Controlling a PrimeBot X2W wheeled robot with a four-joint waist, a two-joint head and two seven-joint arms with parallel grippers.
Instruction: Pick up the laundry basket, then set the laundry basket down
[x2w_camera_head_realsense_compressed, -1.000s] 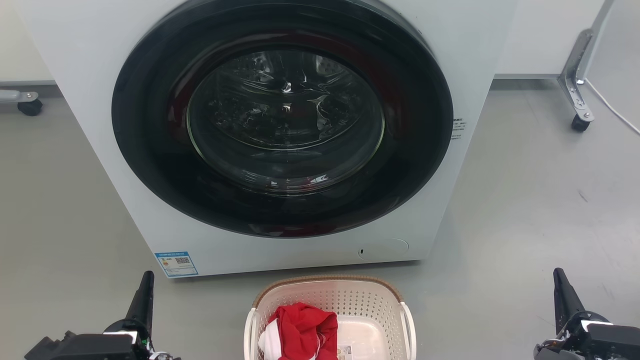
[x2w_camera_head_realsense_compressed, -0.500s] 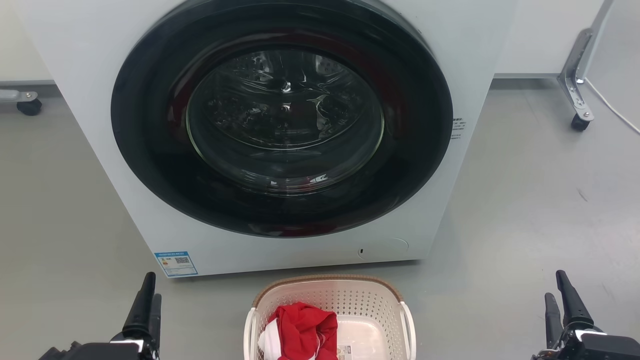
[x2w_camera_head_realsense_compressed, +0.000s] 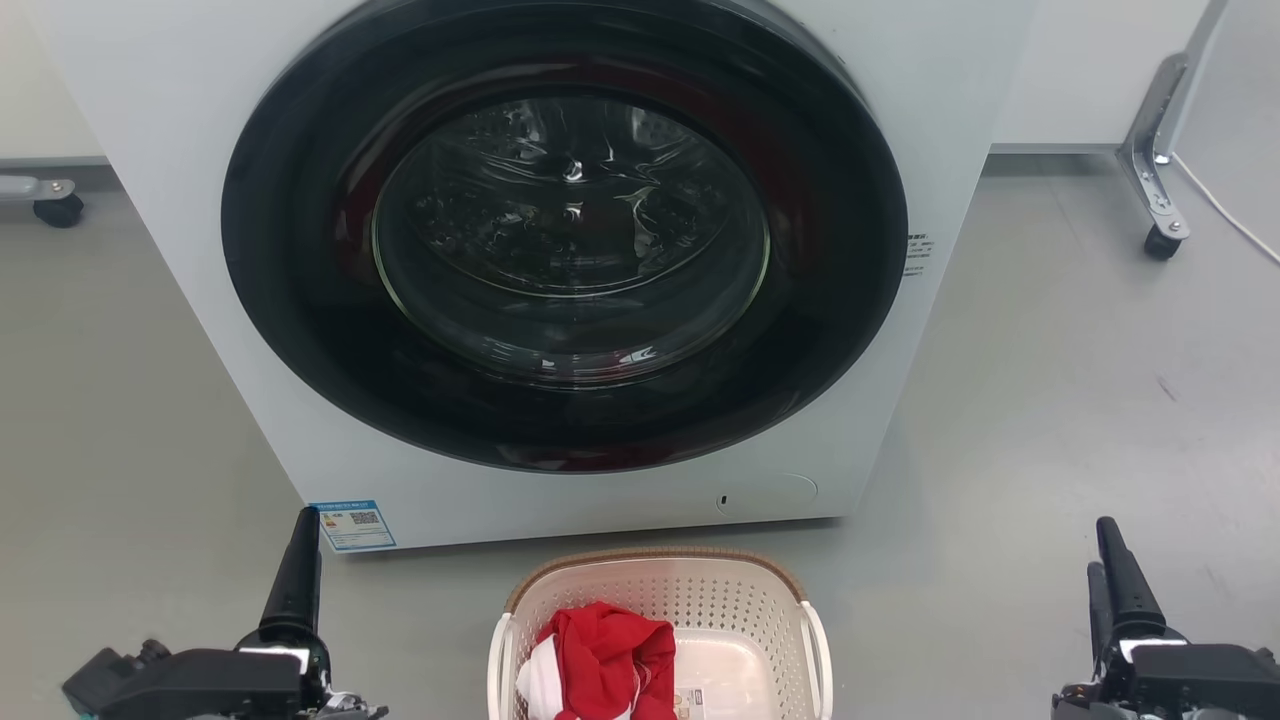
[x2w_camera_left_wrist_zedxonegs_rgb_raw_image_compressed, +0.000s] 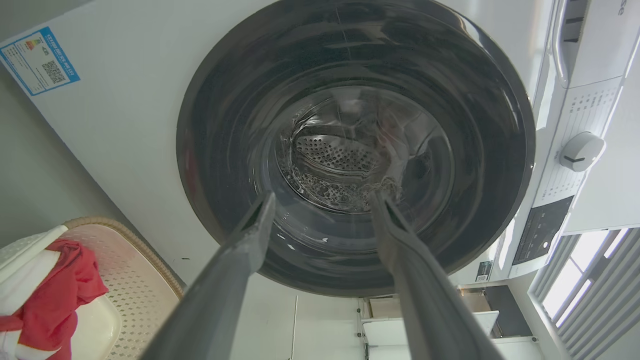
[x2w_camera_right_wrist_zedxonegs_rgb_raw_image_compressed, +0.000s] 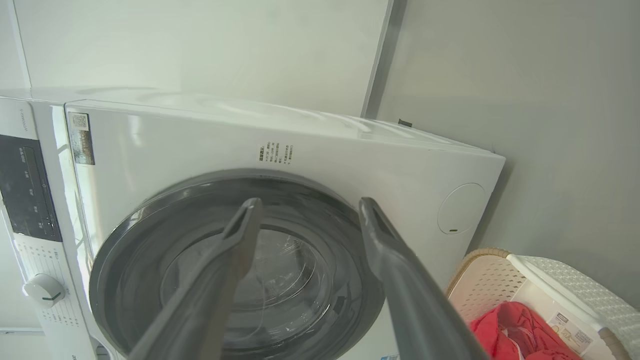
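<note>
While both jaws gape empty, the laundry basket stands upright, handles left and right, long axis cropped.

Cream perforated laundry basket has brown woven rim; cloth red, washer white.

We look along our left gripper, its two dark fingers spread apart with nothing between them, pointing at the washing machine and its round dark door. Through the glass we see the perforated drum. A blue label sits on the white front. At the lower left, the laundry basket stands close by the machine and holds a red garment. A white knob shows at the right.
</note>
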